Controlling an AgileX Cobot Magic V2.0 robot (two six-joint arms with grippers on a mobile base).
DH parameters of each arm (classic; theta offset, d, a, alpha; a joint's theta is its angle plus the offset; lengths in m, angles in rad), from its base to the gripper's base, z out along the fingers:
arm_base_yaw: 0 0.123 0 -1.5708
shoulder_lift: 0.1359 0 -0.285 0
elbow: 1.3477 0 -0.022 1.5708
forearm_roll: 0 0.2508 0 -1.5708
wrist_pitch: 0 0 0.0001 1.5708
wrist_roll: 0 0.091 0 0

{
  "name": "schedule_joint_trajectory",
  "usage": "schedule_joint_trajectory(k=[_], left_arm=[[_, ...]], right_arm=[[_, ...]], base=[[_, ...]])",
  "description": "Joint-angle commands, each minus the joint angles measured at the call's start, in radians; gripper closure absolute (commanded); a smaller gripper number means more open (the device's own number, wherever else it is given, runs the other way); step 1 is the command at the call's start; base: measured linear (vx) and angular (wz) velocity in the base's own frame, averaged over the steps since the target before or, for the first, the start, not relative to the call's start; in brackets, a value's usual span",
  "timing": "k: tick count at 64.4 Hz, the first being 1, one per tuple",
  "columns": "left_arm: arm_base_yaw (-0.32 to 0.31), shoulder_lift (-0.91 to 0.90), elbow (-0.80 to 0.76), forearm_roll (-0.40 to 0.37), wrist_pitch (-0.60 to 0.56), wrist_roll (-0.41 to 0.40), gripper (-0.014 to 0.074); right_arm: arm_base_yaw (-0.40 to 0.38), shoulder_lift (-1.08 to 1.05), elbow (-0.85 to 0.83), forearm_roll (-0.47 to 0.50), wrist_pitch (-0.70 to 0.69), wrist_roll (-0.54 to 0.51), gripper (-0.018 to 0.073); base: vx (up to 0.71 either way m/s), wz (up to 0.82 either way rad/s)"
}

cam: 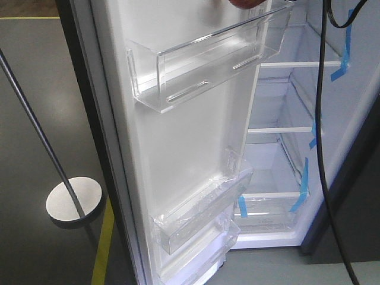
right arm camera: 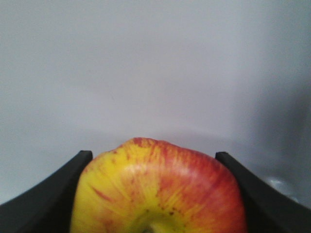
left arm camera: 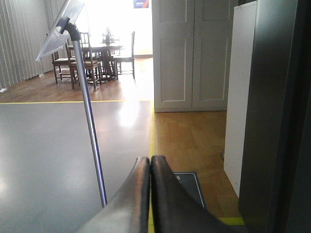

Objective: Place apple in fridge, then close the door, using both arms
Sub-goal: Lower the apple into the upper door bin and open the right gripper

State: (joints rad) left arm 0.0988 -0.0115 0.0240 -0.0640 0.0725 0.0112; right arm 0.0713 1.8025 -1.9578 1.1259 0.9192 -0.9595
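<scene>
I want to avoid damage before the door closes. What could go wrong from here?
The black cable hangs across the open fridge, so the door may pinch it when closing. The right gripper holds the apple by its sides only, so it could slip.

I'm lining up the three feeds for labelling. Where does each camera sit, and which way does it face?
Exterior front: set high, looking down at the open door, the fridge interior and a pole; of the robot, only a black cable shows.
Left wrist: behind the shut left gripper, facing out across the floor.
Right wrist: behind the right gripper, clamped on the apple, facing a white surface.
Shared: the pole, in front and left wrist views.
</scene>
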Motion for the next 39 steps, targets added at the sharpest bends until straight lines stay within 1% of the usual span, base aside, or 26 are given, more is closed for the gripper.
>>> schedule_joint_trajectory(k=[1,8,15,23,29,39], left_arm=[[-0.009,-0.015,-0.017,-0.005,-0.072,0.001,0.0603],[-0.009,-0.015,-0.017,-0.005,-0.072,0.001,0.0603],[-0.009,-0.015,-0.017,-0.005,-0.072,0.001,0.0603],[-0.009,-0.015,-0.017,-0.005,-0.072,0.001,0.0603],[-0.009,-0.015,-0.017,-0.005,-0.072,0.001,0.0603],[-0.009,-0.015,-0.017,-0.005,-0.072,0.001,0.0603]], right_arm=[[-0.001,-0.053,-0.039,0.057,-0.03,-0.012,0.0388],[-0.001,-0.053,-0.039,0.055,-0.03,-0.008,0.0252],[-0.001,-0.053,-0.039,0.049,-0.035,0.003,0.009],[-0.001,-0.053,-0.039,0.049,-0.06,0.014,-0.0045],[-0.001,-0.053,-0.039,0.049,-0.072,0.014,-0.0083],[-0.001,-0.053,-0.039,0.052,-0.082,0.016,-0.0064]], base=[[0.0,0.0],[0.0,0.0],[0.0,0.0],[0.0,0.0],[0.0,0.0],[0.0,0.0]])
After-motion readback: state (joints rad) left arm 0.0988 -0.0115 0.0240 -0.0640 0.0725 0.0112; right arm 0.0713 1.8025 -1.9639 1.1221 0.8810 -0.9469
